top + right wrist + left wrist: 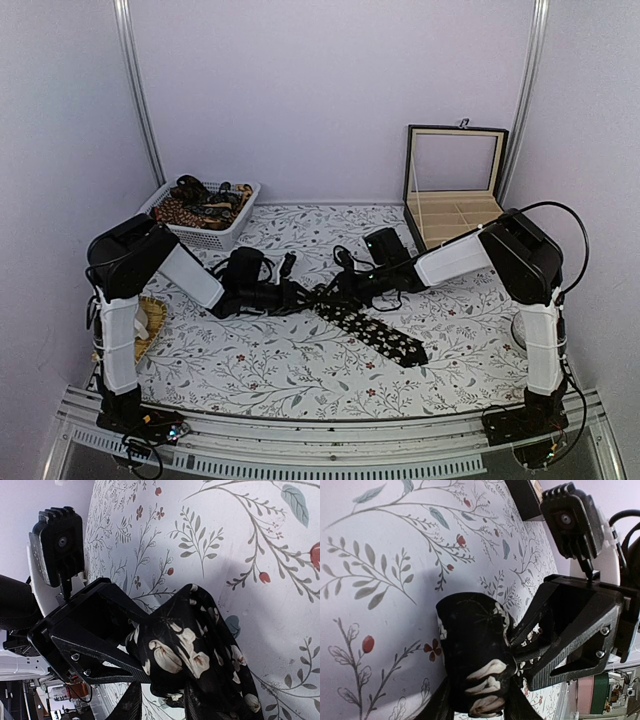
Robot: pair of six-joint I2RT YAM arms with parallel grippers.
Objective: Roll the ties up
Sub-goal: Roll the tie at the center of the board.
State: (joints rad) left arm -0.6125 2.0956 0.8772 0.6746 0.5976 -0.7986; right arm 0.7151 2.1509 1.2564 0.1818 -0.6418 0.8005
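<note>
A black tie with pale flowers [385, 337] lies on the floral tablecloth [300, 365], its wide end pointing to the near right. Its other end is bunched into a thick fold [472, 650] at the table's middle, where both grippers meet. My left gripper [300, 296] comes from the left; its fingers [437, 707] press the fold from both sides. My right gripper [336, 290] comes from the right and is part open around the same bunch [195, 645], with the left gripper's jaws [95, 630] right beside it. More ties [195, 207] fill the basket.
A white basket [228, 232] stands at the back left. An open black box [452, 190] with compartments stands at the back right. A woven tray [150, 322] lies by the left arm's base. Metal rails run up both back corners.
</note>
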